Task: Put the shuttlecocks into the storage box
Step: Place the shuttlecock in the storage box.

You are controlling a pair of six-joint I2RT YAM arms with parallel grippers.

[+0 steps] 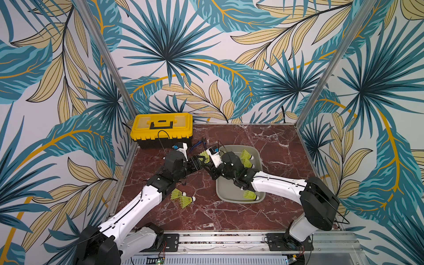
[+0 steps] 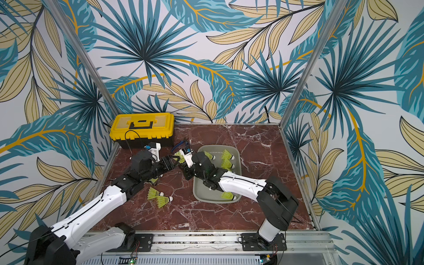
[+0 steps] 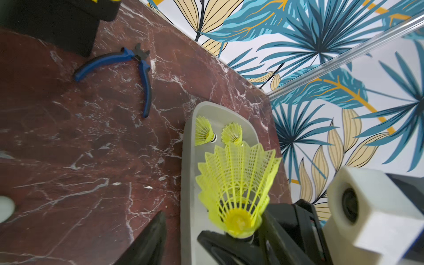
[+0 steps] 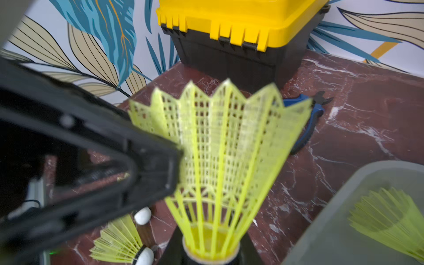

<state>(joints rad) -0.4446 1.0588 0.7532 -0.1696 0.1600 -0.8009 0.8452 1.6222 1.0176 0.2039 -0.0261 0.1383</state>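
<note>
The right hand (image 4: pixel 211 253) grips one shuttlecock (image 4: pixel 220 160) just outside the rim of the storage box (image 1: pixel 260 165); the left hand (image 1: pixel 202 163) stands open beside it. Around the box the red marble tabletop (image 1: pixel 229 215) has open room.

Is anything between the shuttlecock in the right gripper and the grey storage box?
Nothing visible. The shuttlecock in the right gripper hangs just outside the storage box; the open left gripper is on its other side.

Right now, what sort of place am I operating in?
Probably a staged robot test booth, not a real room: leaf-print panels on aluminium posts, a marble-look tabletop, and a front rail carrying the arm mounts.
</note>
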